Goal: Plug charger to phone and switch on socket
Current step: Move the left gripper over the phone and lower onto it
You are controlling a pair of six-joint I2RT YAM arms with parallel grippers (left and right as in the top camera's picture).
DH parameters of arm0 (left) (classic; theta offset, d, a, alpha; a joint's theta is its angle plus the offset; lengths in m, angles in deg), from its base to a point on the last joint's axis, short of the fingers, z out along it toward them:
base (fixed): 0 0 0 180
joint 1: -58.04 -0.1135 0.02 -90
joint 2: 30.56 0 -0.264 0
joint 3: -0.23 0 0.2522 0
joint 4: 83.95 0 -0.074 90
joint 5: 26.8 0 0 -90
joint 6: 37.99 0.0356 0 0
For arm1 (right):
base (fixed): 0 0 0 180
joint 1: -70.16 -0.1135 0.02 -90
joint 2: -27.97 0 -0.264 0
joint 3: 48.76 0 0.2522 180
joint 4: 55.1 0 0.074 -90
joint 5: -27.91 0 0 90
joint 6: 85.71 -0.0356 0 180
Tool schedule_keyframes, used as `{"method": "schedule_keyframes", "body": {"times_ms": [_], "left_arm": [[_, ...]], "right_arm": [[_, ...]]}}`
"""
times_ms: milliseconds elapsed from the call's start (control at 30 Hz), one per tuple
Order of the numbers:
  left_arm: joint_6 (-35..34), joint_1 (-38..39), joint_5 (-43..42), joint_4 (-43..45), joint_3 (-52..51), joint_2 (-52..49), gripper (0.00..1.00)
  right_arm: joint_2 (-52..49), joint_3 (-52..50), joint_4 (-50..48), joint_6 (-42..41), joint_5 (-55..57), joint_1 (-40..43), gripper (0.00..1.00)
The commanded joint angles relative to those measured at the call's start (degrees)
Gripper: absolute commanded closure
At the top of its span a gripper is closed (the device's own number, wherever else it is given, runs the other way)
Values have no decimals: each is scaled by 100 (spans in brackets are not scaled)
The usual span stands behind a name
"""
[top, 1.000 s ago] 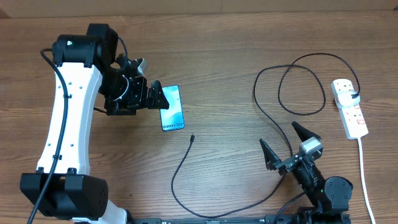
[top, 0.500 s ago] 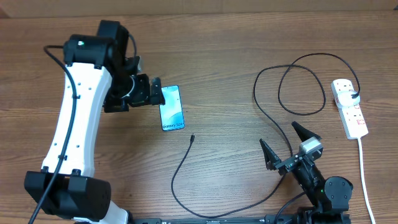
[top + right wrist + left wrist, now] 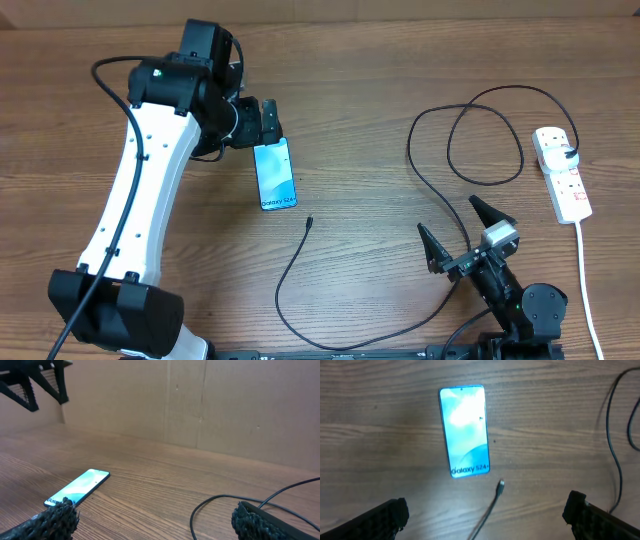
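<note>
charger [image 3: 408, 150] is lying looped across the table [image 3: 380, 80], its connector tip [image 3: 310, 221] sitting just beside the phone [image 3: 275, 175], not touching. left gripper [image 3: 485, 507] is hovering over the phone, jaws spread wide; right gripper [image 3: 449, 216] is resting spread too, gripping nothing.

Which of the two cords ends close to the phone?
The thin black cable; its tip lies beside the phone's lettered end. The thick white cord runs from the power strip.

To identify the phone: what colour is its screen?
Light blue phone screen, dark lettering; best in left wrist view.
</note>
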Motion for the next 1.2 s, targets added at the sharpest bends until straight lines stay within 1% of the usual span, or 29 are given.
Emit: {"method": "schedule_keyframes", "body": {"times_ms": [0,133,333,533,633,833,967,1067,1167], "left_arm": [[-144,26,85,210,-431,-35,0],[-485,39,234,603,-1062,-35,0],[-767,39,238,1340,-1919,-35,0],[-1193,39,614,2065,-2752,-35,0],[-1191,44,614,2371,-3099,-35,0],[-1189,46,669,2695,-3499,-35,0],[-1147,50,658,2747,-3578,-46,0],[-922,50,483,2752,-3563,-46,0],[-831,50,450,2509,-3418,-66,0]], "right_arm": [[46,-55,-13,-15,15,15,0],[46,-55,-13,-15,15,15,0],[46,-55,-13,-15,15,15,0],[46,-55,-13,-15,15,15,0],[46,-55,-13,-15,15,15,0],[46,-55,-13,-15,15,15,0],[46,-55,-13,-15,15,15,0],[46,-55,-13,-15,15,15,0],[46,-55,-13,-15,15,15,0]]}}
